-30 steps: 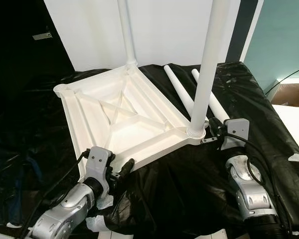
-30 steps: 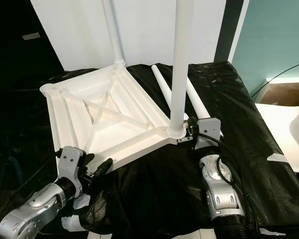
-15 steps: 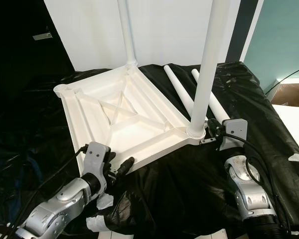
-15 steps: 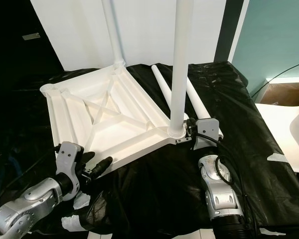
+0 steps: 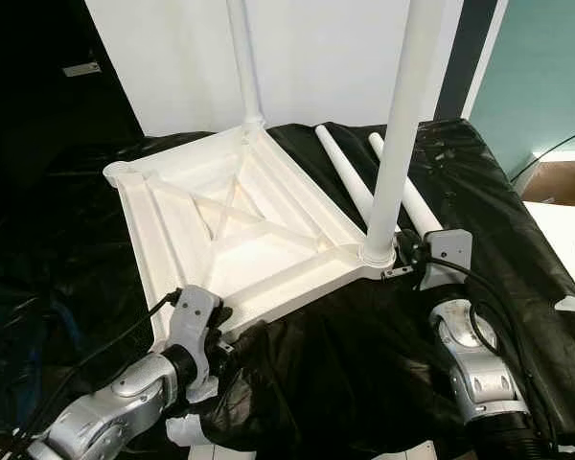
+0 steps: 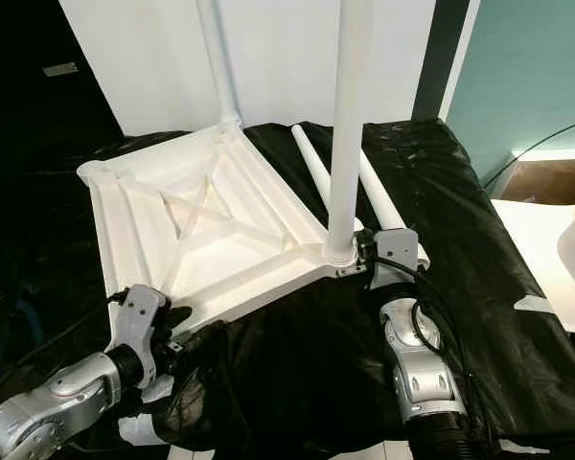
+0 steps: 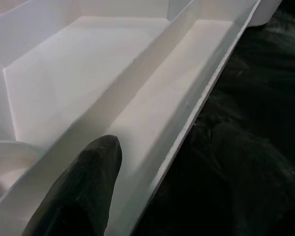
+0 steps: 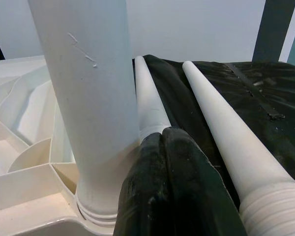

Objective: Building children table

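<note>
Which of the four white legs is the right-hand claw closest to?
The near upright leg, screwed into the tabletop corner. The right gripper sits at its base.

The left arm reaches forward low, its gripper (image 5: 228,331) with fingers (image 7: 83,187) spread apart. The right arm extends straight ahead, its gripper (image 5: 409,257) with fingers (image 8: 172,182) pressed together.

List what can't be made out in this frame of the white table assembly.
- Tops of the two upright white plastic table legs: cut off by the upper edge of both eye views.
- Left gripper: the white ribbed plastic tabletop edge and black plastic sheeting hide its fingers in the eye views.
- Right gripper: whether it touches the near leg can't be told.
- Near ends of the two loose white legs: partly behind the near upright leg and the right gripper.
</note>
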You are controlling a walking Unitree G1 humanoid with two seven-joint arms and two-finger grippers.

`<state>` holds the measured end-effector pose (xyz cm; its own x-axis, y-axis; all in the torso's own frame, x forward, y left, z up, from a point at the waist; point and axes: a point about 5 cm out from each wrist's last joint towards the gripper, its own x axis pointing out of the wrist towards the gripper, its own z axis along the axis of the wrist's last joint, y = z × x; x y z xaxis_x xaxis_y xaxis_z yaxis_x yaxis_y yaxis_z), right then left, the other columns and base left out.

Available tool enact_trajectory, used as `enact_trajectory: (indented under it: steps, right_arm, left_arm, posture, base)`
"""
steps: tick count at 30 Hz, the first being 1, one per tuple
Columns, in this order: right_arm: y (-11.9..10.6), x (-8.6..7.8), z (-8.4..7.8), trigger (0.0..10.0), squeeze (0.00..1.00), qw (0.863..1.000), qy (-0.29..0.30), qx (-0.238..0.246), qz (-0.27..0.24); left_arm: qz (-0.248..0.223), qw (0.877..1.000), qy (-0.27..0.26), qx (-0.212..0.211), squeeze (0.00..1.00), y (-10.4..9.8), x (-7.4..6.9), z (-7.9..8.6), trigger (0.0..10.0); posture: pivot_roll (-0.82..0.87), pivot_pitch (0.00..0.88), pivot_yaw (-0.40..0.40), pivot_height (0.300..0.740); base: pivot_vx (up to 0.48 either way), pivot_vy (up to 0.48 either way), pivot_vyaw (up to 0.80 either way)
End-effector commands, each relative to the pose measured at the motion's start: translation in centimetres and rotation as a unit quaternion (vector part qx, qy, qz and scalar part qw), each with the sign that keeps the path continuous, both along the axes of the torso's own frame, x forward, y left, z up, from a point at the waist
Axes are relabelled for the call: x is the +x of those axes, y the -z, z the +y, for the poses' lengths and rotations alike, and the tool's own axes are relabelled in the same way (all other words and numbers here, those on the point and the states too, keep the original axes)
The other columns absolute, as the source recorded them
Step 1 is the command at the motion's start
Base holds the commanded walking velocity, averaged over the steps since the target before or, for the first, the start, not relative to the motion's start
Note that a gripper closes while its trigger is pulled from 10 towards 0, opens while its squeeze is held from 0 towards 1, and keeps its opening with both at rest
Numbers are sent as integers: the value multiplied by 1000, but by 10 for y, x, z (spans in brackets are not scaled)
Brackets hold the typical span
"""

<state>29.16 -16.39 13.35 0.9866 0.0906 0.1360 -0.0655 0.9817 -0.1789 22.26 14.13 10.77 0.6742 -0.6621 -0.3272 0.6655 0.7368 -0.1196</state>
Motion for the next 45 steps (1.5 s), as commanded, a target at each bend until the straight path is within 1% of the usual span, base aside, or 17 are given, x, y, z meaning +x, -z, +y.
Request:
enact_trajectory:
  steps: [1,3,4,5,6,7,12,18,29,30,31,32,38,39,40,44,45]
  right_arm:
    - [1,2,4,10000,0,1000,-6,-4,8]
    - [2,2,4,10000,0,1000,-6,-4,8]
    - [2,2,4,10000,0,1000,-6,-4,8]
    - [1,2,4,10000,0,1000,-5,-4,8]
    - [1,2,4,10000,0,1000,-5,-4,8]
    - [1,2,4,10000,0,1000,-5,-3,7]
    - [1,2,3,10000,0,1000,-2,-3,7]
    - [2,2,3,10000,0,1000,-2,-4,7]
    - [2,2,4,10000,0,1000,-6,-3,10]
    - [3,3,6,10000,0,1000,-9,-3,11]
    - [3,3,7,10000,0,1000,-12,-3,11]
    - [3,4,8,10000,0,1000,-14,-3,11]
    - [3,4,9,10000,0,1000,-18,-2,12]
    - [3,4,10,10000,0,1000,-19,-2,12]
    - [3,3,10,10000,0,1000,-20,-2,13]
    - [4,2,10,10000,0,1000,-22,-2,16]
    - [5,2,10,10000,0,1000,-22,-2,17]
  left_arm:
    - [49,925,365,-95,0,-6,-32,-12,10000]
    - [54,928,366,-54,0,4,-30,-13,10000]
    - [54,928,366,-54,0,4,-30,-13,10000]
    - [47,933,356,1,0,17,-24,-15,8706]
    - [47,933,356,1,0,17,-24,-15,8706]
    - [31,939,341,33,0,25,-17,-18,0]
    - [21,940,337,46,0,26,-14,-23,0]
    - [10,957,283,61,0,31,-1,-30,0]
    - [6,969,235,75,0,40,16,-24,0]
    - [-3,974,216,69,0,37,21,-25,902]
    - [-11,977,202,61,0,34,25,-25,9804]
    - [-21,979,194,52,0,30,29,-26,10000]
    - [-43,986,159,-3,0,13,40,-26,10000]
    - [-37,987,153,-13,0,11,41,-24,2157]
    - [-34,990,138,-23,0,9,43,-22,0]
    - [-25,995,99,-19,0,9,51,-16,0]
    - [-27,995,93,-10,0,10,54,-15,5725]
  posture:
    - [-4,0,64,740]
    - [-7,0,66,740]
    - [-7,0,66,740]
    - [-13,0,71,740]
    - [-13,0,71,740]
    - [-15,0,71,740]
    - [-17,0,73,740]
    - [-18,0,72,740]
    - [-11,0,69,740]
    - [-8,0,68,740]
    - [-5,0,67,740]
    - [-5,0,67,740]
    - [-2,0,68,740]
    - [-3,0,69,740]
    - [-4,0,69,740]
    - [-3,0,70,740]
    - [-2,0,70,740]
  base:
    - [0,0,0]
    - [0,0,0]
    - [0,0,0]
    - [0,0,0]
    - [0,0,0]
    - [0,0,0]
    - [0,0,0]
    - [0,0,0]
    - [0,0,0]
    - [0,0,0]
    - [0,0,0]
    - [0,0,0]
    - [0,0,0]
    - [0,0,0]
    - [0,0,0]
    - [0,0,0]
    - [0,0,0]
